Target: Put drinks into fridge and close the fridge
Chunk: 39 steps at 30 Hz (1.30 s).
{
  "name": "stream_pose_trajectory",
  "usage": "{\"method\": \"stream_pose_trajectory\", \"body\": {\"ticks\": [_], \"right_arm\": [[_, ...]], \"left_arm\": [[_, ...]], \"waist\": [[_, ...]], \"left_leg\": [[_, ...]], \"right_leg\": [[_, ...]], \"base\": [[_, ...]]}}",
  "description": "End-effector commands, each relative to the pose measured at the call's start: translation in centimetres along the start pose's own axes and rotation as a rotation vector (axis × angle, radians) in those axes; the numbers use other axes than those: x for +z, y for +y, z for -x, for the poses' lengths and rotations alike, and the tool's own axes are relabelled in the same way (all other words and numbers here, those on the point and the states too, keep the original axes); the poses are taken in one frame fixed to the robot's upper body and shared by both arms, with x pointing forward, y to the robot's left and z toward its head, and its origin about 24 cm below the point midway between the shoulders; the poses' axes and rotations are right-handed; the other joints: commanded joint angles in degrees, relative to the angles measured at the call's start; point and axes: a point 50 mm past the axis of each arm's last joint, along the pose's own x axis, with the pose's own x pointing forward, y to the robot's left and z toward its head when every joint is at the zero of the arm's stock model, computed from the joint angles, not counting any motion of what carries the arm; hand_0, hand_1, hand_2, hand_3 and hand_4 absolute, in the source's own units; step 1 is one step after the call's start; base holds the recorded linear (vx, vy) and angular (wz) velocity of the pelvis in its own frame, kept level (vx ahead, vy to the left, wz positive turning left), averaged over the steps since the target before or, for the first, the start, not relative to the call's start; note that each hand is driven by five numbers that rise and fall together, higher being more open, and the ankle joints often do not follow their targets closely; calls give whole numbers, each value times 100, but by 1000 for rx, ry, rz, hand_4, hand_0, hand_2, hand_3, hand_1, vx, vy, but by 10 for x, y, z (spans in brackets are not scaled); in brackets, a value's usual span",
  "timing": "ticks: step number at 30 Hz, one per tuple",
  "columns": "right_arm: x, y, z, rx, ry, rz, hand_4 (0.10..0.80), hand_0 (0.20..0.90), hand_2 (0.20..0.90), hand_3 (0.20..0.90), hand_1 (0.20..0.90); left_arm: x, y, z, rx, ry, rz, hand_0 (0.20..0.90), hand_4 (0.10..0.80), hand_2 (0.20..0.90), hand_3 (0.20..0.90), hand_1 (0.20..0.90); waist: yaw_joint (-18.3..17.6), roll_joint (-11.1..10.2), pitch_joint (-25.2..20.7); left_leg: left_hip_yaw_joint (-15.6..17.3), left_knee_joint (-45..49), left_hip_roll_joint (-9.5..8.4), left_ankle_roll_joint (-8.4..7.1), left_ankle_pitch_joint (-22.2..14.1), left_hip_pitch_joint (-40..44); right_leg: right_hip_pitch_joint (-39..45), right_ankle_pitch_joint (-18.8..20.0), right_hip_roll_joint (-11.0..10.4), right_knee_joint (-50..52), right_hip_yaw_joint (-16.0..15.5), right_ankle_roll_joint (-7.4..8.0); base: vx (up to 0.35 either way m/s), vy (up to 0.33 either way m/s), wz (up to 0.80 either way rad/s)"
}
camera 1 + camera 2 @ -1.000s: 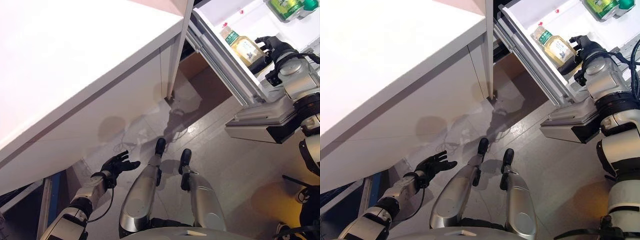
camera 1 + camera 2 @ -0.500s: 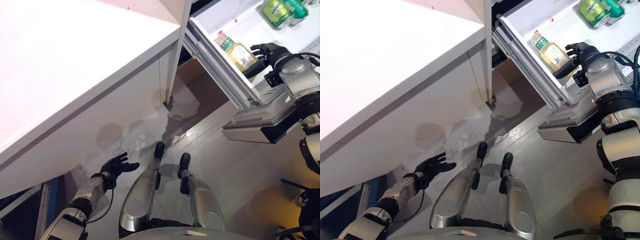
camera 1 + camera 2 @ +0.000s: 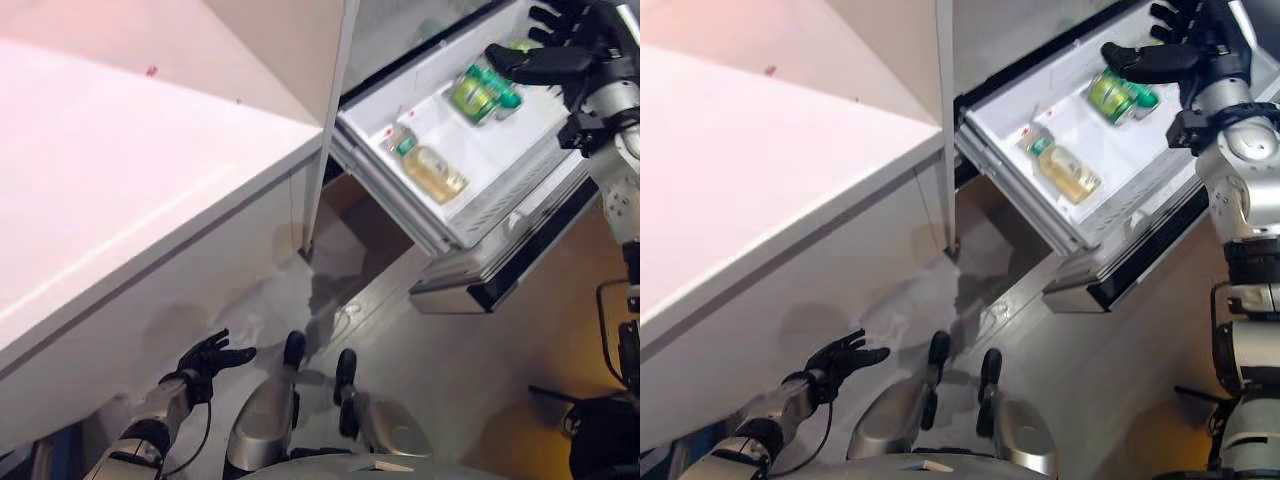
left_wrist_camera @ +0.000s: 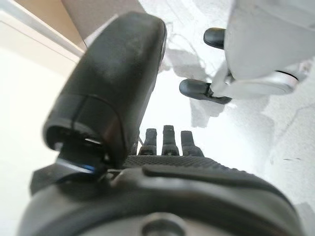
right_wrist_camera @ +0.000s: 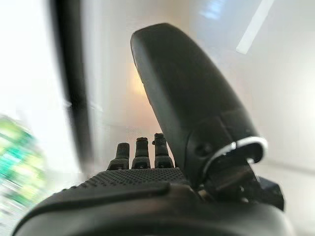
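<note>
The white fridge drawer (image 3: 500, 165) stands pulled open at the upper right. A bottle of yellow drink with a green cap (image 3: 430, 170) lies in it, and green cans (image 3: 482, 90) lie further back. My right hand (image 3: 545, 50) is open and empty, raised above the drawer's far end near the green cans, which show as a green blur in the right wrist view (image 5: 15, 162). My left hand (image 3: 208, 357) hangs low by my side over the floor, open and empty; its wrist view shows straight fingers (image 4: 165, 142).
A white counter (image 3: 130, 180) fills the left side, with its cabinet front (image 3: 180, 300) below. A narrow white panel (image 3: 330, 110) stands between counter and fridge. The drawer's dark front edge (image 3: 520, 260) juts out over the grey floor (image 3: 440, 370).
My right hand has let go of the yellow bottle, lifted off it and moved up toward the green cans. The camera has tilted, so the whole scene has shifted. The left hand has stayed idle.
</note>
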Motion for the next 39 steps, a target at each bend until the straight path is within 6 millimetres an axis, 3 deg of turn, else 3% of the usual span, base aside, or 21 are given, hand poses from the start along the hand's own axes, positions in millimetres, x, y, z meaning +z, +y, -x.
{"method": "stream_pose_trajectory", "body": {"ticks": [1, 8, 14, 19, 24, 29, 35, 39], "right_arm": [[37, -15, 7, -138, -282, -59, 800, 900, 900, 900, 900], [28, -42, 16, -394, -308, -100, 800, 900, 900, 900, 900], [-15, -47, 35, -525, -190, -223, 800, 900, 900, 900, 900], [-53, -51, 59, -615, -87, -278, 800, 900, 900, 900, 900], [-69, -53, 65, -676, -50, -299, 800, 900, 900, 900, 900], [-70, -47, 59, -706, -46, -338, 800, 900, 900, 900, 900], [-77, -40, 52, -689, -8, -376, 800, 900, 900, 900, 900], [-82, -28, 46, -573, 34, -392, 800, 900, 900, 900, 900]], "left_arm": [[-55, -3, 9, 0, 160, -28, 900, 800, 900, 900, 900], [-68, -7, 10, 10, 209, -11, 900, 800, 900, 900, 900], [-80, -9, 13, 12, 264, -26, 900, 800, 900, 900, 900], [-82, -19, 12, -24, 261, -58, 900, 800, 900, 900, 900], [-69, -31, 6, -61, 214, -100, 900, 800, 900, 900, 900], [-36, -43, -3, -84, 106, -105, 900, 800, 900, 900, 900], [-15, -50, -7, -82, 31, -75, 900, 800, 900, 900, 900], [-8, -51, -8, -73, 14, -50, 900, 800, 900, 900, 900]], "waist": [[-139, 179, -1401], [-209, 241, -1651], [-258, 315, -1674], [-213, 327, -1373], [-110, 382, -898], [-68, 469, -284], [-54, 600, 112], [-51, 665, 230]], "left_leg": [[315, 159, 169, -213, -850, 294], [411, 213, 149, -222, -918, 404], [385, 667, 57, -124, -1137, 373], [294, 1507, -77, 10, -1505, 175], [168, 2203, -184, 150, -1773, -290], [131, 2908, -287, 289, -1880, -1171], [177, 3445, -357, 342, -1896, -1912], [242, 3654, -373, 337, -1906, -2161]], "right_leg": [[-68, 196, 15, 17, 361, 246], [41, 179, 25, -50, 379, 221], [62, 20, -28, 279, 462, 150], [-16, -194, -133, 842, 423, 47], [-388, -475, -209, 1526, 299, -34], [-1293, -667, -271, 2412, 252, -105], [-2067, -780, -291, 3085, 226, -193], [-2336, -829, -288, 3344, 223, -228]], "base": [[31, 10, 0], [32, 10, -4], [94, 0, -14], [111, -31, -3], [-41, -37, 14], [-230, -17, 15], [-174, 33, 6], [-63, 47, -6]]}}
